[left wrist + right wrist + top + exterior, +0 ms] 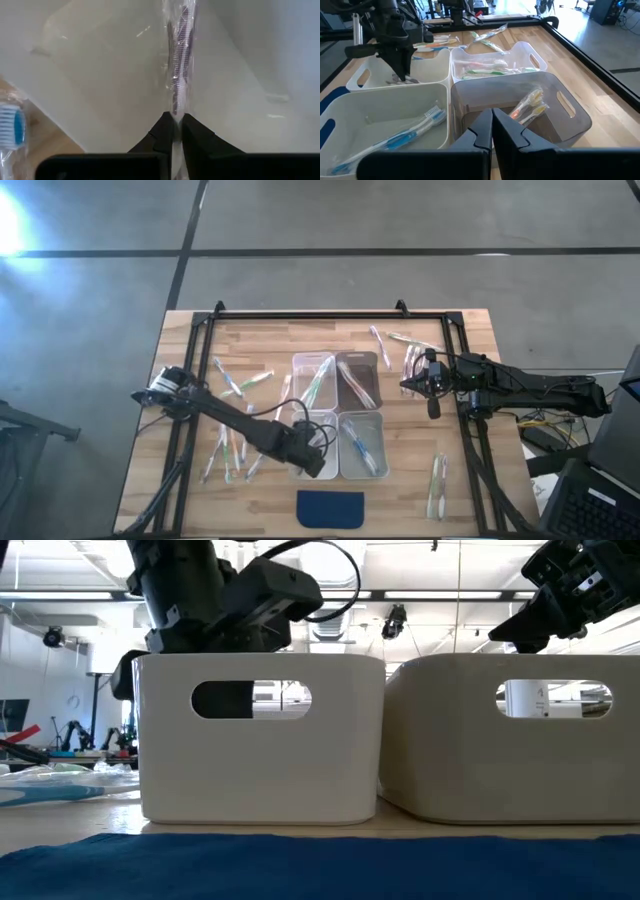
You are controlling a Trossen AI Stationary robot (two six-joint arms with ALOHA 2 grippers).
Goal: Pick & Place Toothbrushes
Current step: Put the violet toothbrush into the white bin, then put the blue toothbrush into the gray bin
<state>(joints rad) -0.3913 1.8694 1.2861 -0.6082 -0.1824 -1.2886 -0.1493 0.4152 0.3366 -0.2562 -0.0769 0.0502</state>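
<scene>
Clear-wrapped purple toothbrush hangs pinched in the left gripper inside the near-left bin, low enough to drop in. Right of that bin, the right gripper waits clenched and empty, likely clearing room.

A wooden table with a black frame is standing on a grey concrete floor crossed by dark seams. Glare is brightening the floor beyond the table's far left corner. Behind the table, ceiling strip lights are shining over a cluttered workshop.
</scene>
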